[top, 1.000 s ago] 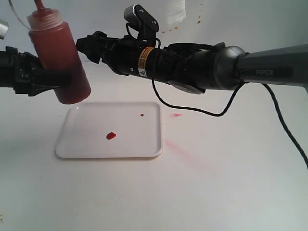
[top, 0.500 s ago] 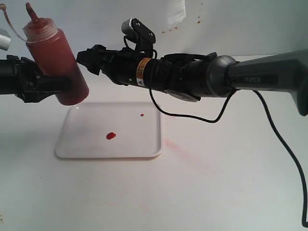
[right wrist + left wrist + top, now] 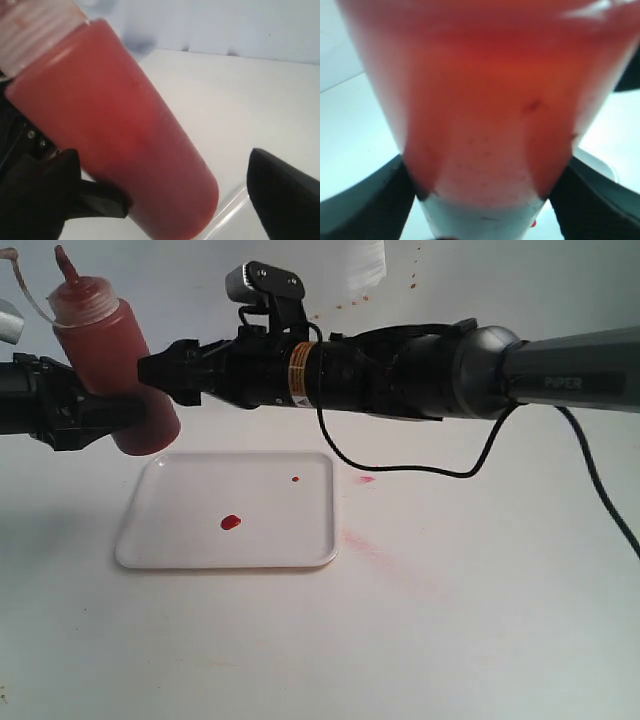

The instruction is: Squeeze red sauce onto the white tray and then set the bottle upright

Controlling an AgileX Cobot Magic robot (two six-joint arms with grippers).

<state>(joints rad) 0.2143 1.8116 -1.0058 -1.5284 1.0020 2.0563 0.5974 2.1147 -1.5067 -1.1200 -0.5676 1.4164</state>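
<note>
The bottle [image 3: 105, 345] is translucent orange-red and full of sauce. It hangs nozzle-up, leaning slightly, above the back left corner of the white tray [image 3: 270, 535]. My left gripper [image 3: 112, 412] is shut on its lower body, and the bottle [image 3: 485, 100] fills the left wrist view between the dark fingers [image 3: 365, 200]. My right gripper [image 3: 160, 370] reaches in from the right, open, with its tips right beside the bottle [image 3: 115, 135]. Its fingers [image 3: 285, 195] stand wide on either side of it. A blob of red sauce [image 3: 230, 523] and a small drop [image 3: 296, 479] lie on the tray.
Faint pinkish smears [image 3: 365, 479] mark the white table right of the tray. Small red specks [image 3: 350, 302] dot the back wall. A black cable [image 3: 420, 472] droops under the right arm.
The right gripper has moved left, up to the bottle, and its jaws have opened wider. The bottle has shifted slightly left and leans a little more to the left.
</note>
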